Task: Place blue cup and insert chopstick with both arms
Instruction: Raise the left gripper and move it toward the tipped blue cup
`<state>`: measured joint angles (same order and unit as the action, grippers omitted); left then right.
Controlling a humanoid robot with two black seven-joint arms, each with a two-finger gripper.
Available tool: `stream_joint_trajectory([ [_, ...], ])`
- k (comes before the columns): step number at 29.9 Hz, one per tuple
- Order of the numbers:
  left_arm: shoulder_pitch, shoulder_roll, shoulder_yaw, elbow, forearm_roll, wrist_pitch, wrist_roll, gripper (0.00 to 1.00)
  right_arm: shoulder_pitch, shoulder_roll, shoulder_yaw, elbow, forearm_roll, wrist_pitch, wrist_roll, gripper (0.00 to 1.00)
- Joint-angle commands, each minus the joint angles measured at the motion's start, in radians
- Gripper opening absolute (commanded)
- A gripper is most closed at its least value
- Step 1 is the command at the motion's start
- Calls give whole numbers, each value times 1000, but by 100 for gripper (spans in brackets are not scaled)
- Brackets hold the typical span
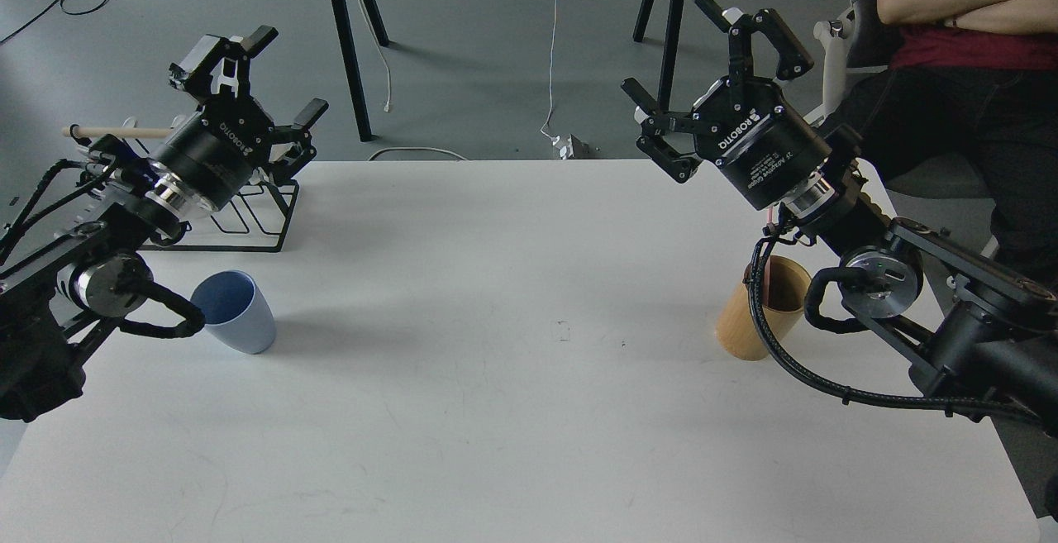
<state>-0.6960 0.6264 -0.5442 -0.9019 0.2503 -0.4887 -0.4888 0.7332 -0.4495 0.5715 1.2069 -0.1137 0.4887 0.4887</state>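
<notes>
A white table point(529, 411) fills the head view, with the robot's two black arms raised over its far corners and nothing held in either. The left gripper point(277, 84) hangs above a black wire rack point(260, 216) at the table's far left, its fingers spread wide and empty; the right gripper point(711, 72) is lifted over the far right edge, fingers likewise splayed apart. A seated person point(967, 47) in a dark red shirt waits with folded arms beyond the right arm.

The tan bamboo cup point(756, 320) stands upright near the right edge, partly behind a black cable. The blue cup point(235, 311) stands upright near the left edge, well apart from the bamboo cup and just in front of the left arm's elbow joint. It looks like light, thin plastic, smooth and likely slippery, stiff enough for a gentle squeeze; a hold across the wall just below the rim seems safest, since the taper would let it slide downward out of a low pinch. The chopstick point(770, 219) shows only as a thin pink-red sliver rising from the bamboo cup behind the right wrist; it appears rigid, very light and narrow, best pinched near its upper end.

White lettering on both grippers reads ROBOTIQ, and the right one adds "2F Adaptive Gripper". The shirt's print, cut off by the frame, reads "AME MORE".
</notes>
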Motion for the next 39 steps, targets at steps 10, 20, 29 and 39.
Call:
stream_joint_trajectory([
  [10, 20, 32, -46, 34, -9, 0, 0, 99, -18, 0, 10, -1, 2, 0, 0, 98],
  [20, -37, 38, -223, 40, 18, 0, 0, 99, -24, -1, 27, -3, 3, 0, 0, 98],
  [29, -109, 317, -223, -127, 297, 0, 0, 99, -24, -43, 59, -4, 3, 0, 0, 98],
  [39, -135, 631, -129, -386, 873, 0, 0, 99, -29, -44, 79, -18, 5, 0, 0, 98],
])
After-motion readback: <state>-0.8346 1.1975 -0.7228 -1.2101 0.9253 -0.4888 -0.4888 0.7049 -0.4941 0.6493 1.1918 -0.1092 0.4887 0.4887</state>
